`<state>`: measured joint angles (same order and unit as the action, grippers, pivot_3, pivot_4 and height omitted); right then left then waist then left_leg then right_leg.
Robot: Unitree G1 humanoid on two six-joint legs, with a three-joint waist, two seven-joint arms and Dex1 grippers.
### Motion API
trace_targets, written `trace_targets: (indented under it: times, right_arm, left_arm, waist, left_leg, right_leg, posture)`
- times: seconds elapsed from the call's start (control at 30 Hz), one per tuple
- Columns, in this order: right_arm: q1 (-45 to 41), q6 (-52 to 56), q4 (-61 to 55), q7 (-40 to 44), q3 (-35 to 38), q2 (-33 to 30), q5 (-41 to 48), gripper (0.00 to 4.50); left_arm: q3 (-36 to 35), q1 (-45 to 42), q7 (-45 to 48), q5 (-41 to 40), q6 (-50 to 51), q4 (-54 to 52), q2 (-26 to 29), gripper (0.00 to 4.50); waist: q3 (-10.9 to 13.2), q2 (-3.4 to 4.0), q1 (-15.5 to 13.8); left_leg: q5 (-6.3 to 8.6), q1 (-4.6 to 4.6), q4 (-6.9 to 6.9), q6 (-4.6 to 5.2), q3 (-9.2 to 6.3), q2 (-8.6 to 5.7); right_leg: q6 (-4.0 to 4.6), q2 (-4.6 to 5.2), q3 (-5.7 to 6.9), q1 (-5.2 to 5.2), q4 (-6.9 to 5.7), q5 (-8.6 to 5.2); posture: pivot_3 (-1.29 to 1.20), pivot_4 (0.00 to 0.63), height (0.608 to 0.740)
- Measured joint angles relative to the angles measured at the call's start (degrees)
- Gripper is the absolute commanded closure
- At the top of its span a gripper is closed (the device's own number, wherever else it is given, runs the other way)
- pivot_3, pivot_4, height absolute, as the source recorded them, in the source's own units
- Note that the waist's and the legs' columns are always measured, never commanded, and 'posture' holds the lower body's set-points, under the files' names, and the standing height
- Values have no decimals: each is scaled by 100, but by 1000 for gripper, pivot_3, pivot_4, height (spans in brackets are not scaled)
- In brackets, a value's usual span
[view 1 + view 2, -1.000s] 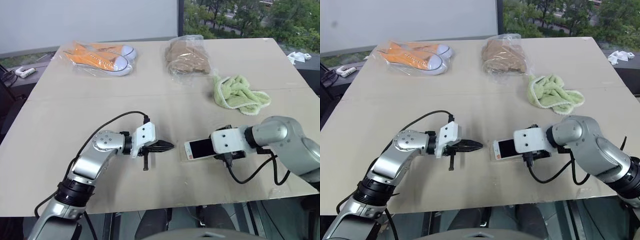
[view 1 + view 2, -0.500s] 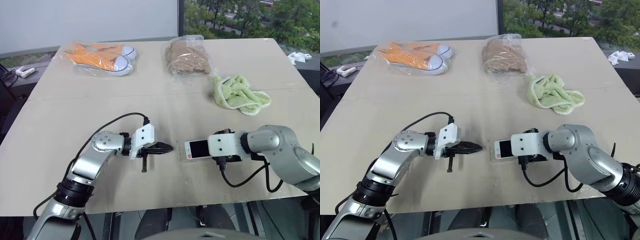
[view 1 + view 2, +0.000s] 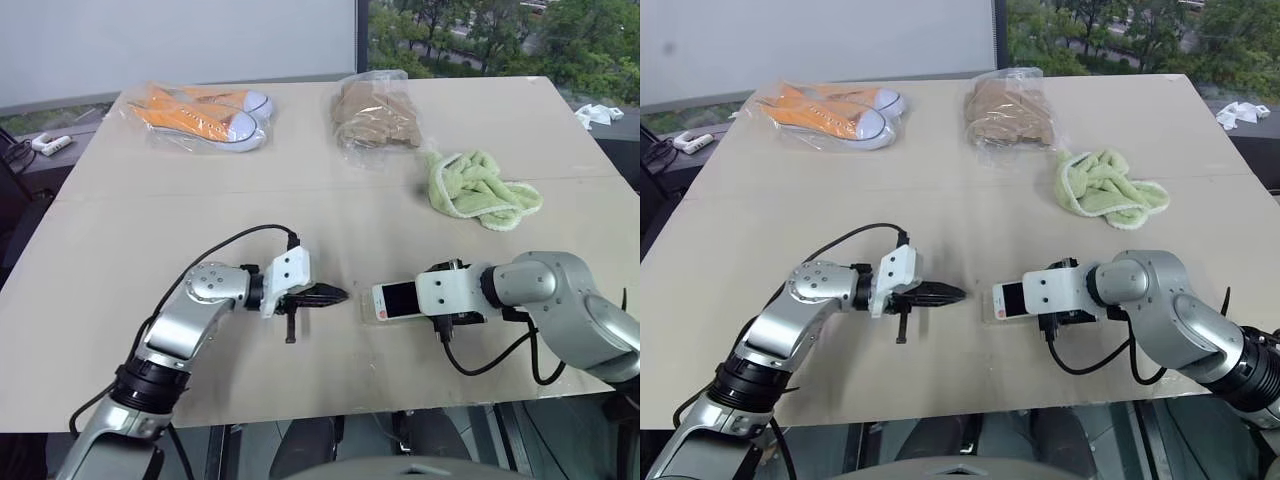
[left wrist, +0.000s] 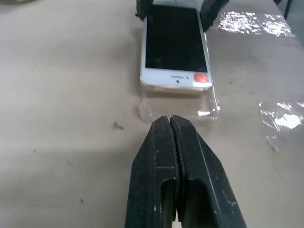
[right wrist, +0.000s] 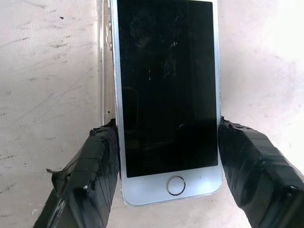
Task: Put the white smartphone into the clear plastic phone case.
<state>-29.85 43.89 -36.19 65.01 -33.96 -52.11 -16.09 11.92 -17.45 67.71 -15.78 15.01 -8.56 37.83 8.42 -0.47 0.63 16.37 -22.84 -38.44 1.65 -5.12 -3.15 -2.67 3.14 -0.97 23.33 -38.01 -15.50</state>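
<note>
white smartphone lengthwise toward left end effector

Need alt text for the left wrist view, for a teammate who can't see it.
The left pincer, shut, points at the near end of the white smartphone, which lies screen-up over the clear plastic phone case on the table. The phone's far end sits between two black fingers.

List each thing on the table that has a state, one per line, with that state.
white smartphone: screen up and dark, gripped at its sides by the right gripper, over the case.
clear plastic phone case: flat on the table, phone not fully seated.
left gripper: jaws shut, empty.
orange shoes: bagged.
green towel: crumpled.
</note>
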Motion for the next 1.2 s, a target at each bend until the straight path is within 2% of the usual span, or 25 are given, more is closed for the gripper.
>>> trace_targets:
  times: [0.8,1.2]
  right_arm:
    - [-43,-204,-38,407,-147,62,-394,1803]
    - [-42,6,-45,534,-146,104,-431,1803]
  left_arm:
    - [726,-279,-205,18,446,-375,-593,4500]
    - [1250,-326,-449,716,229,23,-746,4500]
  waist:
    - [-3,-2,2]
    - [-13,-6,-13]
  left_leg:
    - [0,1,-5,0,2,0]
    - [0,2,-12,0,1,-2]
  right_leg:
    - [0,-1,-1,-1,-5,0]
    - [-1,-1,0,-4,-8,0]
  posture:
    - [0,150,740]
    - [0,150,740]
